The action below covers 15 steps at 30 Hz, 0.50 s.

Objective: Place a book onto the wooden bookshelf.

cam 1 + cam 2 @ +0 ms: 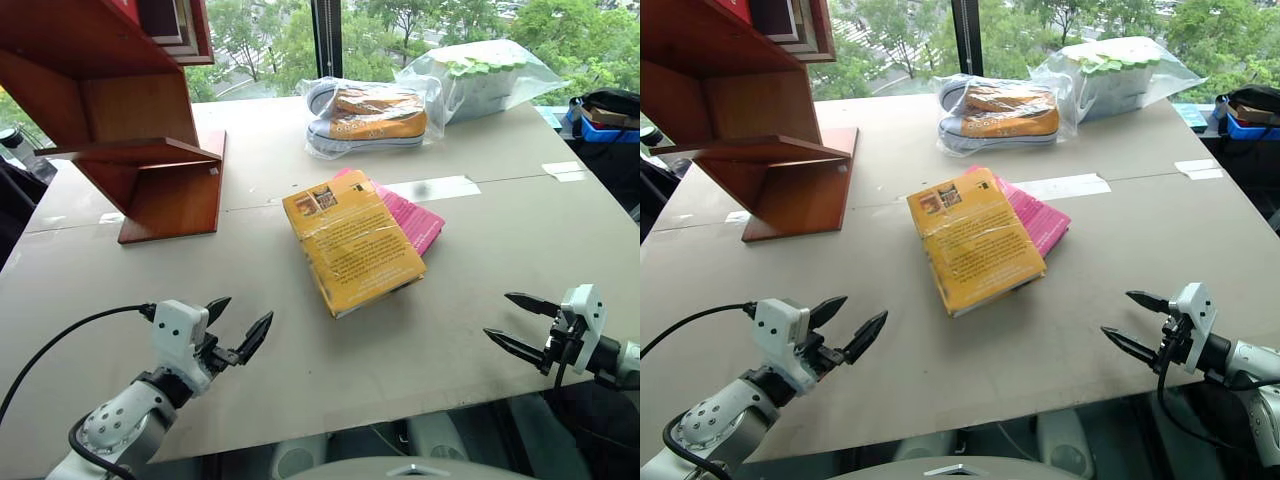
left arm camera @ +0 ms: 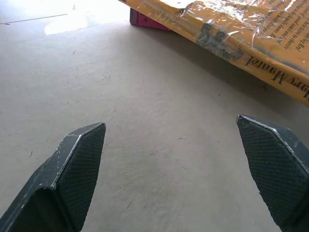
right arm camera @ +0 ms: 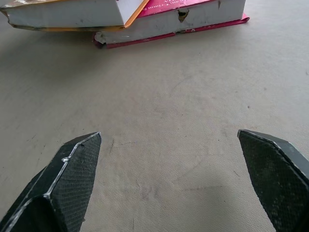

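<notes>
The bookshelf [image 1: 140,150] is seen at the far left of the table [image 1: 500,290], its flat base resting on the tabletop and its slanted boards rising toward the upper left. Nearer, at the left front edge of the table, the left gripper [image 1: 243,322] is held just above the surface, pointed toward the middle; its jaws are spread wide and nothing is held between them. In the left wrist view the two fingers [image 2: 72,169] stand well apart over bare tabletop, with the yellow spine of the book [image 2: 231,34] lying beyond them.

At the middle of the table the book is laid flat, cover up, in shiny wrap, with one side propped on the pink book [image 1: 412,218], which juts out from beneath it on the right. It is well apart from the bookshelf.

Behind, near the far edge, a bagged shoe [image 1: 372,116] and a bag of cups [image 1: 485,75] are set side by side.

At the right front edge the right gripper [image 1: 518,322] is held low, pointed toward the books, its jaws likewise wide apart and empty.
</notes>
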Available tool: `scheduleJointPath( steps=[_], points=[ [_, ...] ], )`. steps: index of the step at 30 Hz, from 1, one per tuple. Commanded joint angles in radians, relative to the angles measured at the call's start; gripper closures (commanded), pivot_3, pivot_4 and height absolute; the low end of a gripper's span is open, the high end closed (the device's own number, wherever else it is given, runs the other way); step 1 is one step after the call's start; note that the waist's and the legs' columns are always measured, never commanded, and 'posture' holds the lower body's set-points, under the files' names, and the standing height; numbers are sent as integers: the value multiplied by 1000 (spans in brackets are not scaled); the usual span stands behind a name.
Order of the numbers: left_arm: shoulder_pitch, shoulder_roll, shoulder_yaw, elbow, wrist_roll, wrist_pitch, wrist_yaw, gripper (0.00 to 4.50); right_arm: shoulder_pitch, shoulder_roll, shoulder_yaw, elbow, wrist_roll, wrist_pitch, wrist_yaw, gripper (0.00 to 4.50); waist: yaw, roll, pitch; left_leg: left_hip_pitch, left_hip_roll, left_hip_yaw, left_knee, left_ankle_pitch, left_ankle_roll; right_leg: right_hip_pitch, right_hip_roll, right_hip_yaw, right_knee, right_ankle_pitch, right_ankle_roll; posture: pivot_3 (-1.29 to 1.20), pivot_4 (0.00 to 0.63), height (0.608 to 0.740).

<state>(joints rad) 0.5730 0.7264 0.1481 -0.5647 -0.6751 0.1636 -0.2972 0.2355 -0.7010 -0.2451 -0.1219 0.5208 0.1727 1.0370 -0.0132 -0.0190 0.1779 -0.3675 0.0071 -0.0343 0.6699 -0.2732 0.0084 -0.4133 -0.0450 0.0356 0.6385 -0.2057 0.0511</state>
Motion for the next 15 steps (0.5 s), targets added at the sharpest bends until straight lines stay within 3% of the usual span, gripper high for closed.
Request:
scheduleJointPath(
  steps=[1,15],
  points=[
    [-40,-14,23,8,29,-1,-55,34,13,16,-46,-57,40,8,-19,0,0,0,0,0,0,0,0,0,0,0,0,0,0,0,0,0,150,740],
    [-143,-59,49,48,63,62,-220,34,44,40,-81,-69,37,-32,-17,0,0,0,0,-2,0,1,-1,0,0,-3,1,2,-1,0,0,0,150,740]
  ],
)
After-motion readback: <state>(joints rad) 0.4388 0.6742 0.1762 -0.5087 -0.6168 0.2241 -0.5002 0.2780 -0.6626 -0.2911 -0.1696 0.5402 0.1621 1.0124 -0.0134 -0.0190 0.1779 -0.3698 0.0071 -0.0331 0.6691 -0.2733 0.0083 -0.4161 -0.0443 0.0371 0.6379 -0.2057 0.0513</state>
